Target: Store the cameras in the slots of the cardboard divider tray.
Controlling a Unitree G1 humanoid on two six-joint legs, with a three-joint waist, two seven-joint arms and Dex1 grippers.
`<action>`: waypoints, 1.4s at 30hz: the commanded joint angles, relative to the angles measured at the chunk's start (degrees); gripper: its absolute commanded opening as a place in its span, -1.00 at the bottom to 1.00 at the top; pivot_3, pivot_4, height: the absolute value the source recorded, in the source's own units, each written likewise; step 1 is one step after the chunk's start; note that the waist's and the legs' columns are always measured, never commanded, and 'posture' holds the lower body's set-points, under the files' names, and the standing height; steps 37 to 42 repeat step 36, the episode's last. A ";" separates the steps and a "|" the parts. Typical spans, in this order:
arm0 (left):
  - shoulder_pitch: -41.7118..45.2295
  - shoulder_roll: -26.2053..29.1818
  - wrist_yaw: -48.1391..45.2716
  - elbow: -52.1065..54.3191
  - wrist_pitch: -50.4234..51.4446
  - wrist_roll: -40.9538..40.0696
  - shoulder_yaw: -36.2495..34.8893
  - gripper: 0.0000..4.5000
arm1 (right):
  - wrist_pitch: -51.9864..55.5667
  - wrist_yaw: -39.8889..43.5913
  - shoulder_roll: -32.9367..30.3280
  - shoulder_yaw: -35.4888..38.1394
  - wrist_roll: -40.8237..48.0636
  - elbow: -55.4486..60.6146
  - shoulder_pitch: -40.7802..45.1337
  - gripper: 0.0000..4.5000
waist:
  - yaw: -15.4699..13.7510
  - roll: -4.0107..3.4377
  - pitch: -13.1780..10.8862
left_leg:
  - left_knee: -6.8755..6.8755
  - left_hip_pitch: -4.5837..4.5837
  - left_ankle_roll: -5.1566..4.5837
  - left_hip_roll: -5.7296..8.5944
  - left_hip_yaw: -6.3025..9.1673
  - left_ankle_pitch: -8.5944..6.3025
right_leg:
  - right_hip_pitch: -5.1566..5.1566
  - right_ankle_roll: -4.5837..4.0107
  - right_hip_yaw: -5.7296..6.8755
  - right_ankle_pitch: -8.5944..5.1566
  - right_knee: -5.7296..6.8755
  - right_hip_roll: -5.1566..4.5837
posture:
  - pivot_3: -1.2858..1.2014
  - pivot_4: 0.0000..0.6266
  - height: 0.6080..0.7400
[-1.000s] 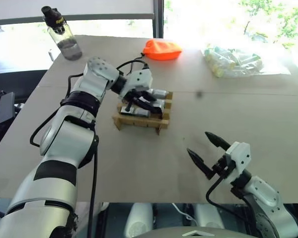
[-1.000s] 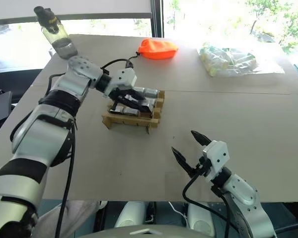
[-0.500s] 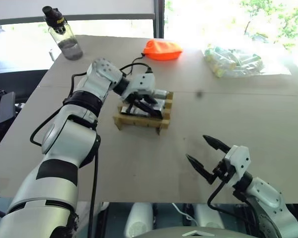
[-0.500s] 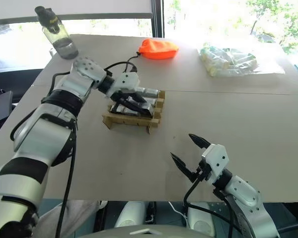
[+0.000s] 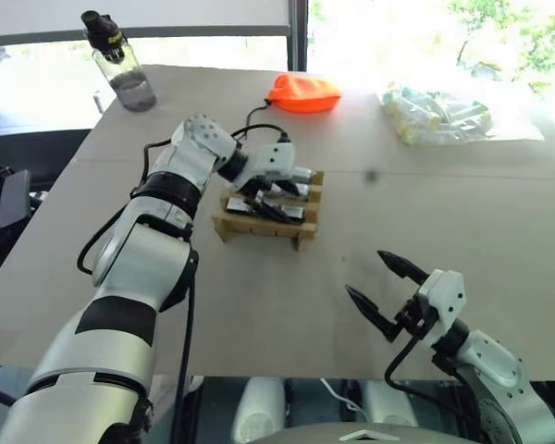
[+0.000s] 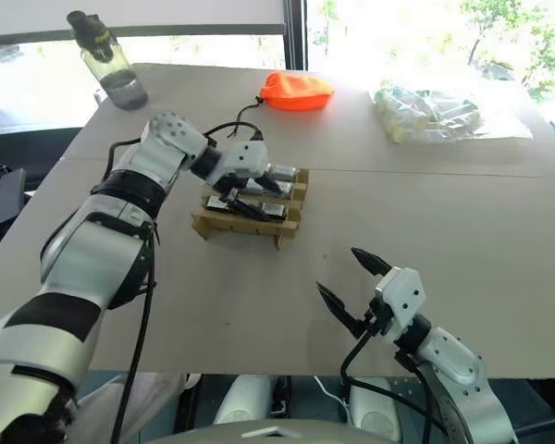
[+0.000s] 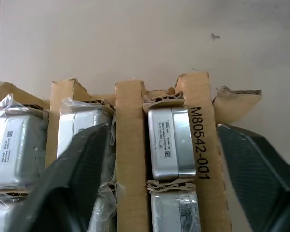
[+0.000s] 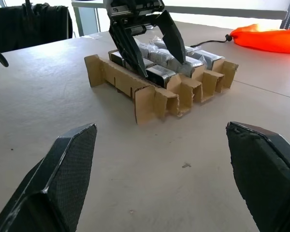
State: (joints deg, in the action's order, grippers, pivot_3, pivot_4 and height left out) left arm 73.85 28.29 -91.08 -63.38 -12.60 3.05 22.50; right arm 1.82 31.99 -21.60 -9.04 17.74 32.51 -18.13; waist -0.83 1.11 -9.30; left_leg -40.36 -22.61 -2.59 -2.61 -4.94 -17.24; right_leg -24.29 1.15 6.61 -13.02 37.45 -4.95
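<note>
The cardboard divider tray (image 5: 259,228) sits at the table's middle left, with several silver-grey cameras (image 7: 166,145) wrapped in clear film standing in its slots. My left gripper (image 5: 270,199) hangs just above the tray, open, one black finger (image 7: 72,174) on each side of two filled slots and nothing held between them. From the right wrist view the same fingers (image 8: 169,34) spread over the cameras (image 8: 159,72). My right gripper (image 5: 365,273) stands open near the table's front edge, well short of the tray (image 8: 116,77), and holds nothing.
An orange pouch (image 5: 301,92) lies behind the tray. A clear bag of pale tubes (image 5: 435,116) rests at the back right, and a water bottle (image 5: 118,65) stands at the back left. Bare tabletop (image 5: 425,213) stretches to the right of the tray.
My left gripper was shut down among the cameras in the tray; its fingers have now spread wide apart. The right arm has kept still.
</note>
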 commanded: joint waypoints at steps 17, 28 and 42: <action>-50.54 7.31 27.98 71.42 32.29 -23.51 -28.89 0.98 | -0.77 12.06 -8.37 12.71 10.24 -8.14 2.81 0.89 | 0.15 -0.06 0.02 | 0.03 0.71 0.01 -0.28 -0.05 -0.01 | 0.61 -0.01 -0.17 0.00 0.09 -0.07 | 0.03 -0.52 0.78; -80.22 -0.14 42.08 82.00 22.22 -19.25 -29.02 0.98 | -3.62 22.27 -11.73 16.30 10.96 -20.31 6.74 0.89 | -0.11 -0.21 0.18 | 0.04 0.85 -0.03 -0.38 -0.18 -0.03 | 0.64 -0.04 -0.30 -0.01 0.10 -0.03 | 0.03 -0.52 0.78; -82.42 -0.85 43.10 81.57 20.70 -21.26 -29.05 0.98 | -7.08 25.08 -12.34 17.44 9.64 -24.58 6.42 0.89 | -0.09 -0.35 0.26 | 0.06 0.84 -0.27 -0.41 -0.17 -0.17 | 0.63 -0.05 -0.19 -0.01 0.10 -0.03 | 0.03 -0.52 0.78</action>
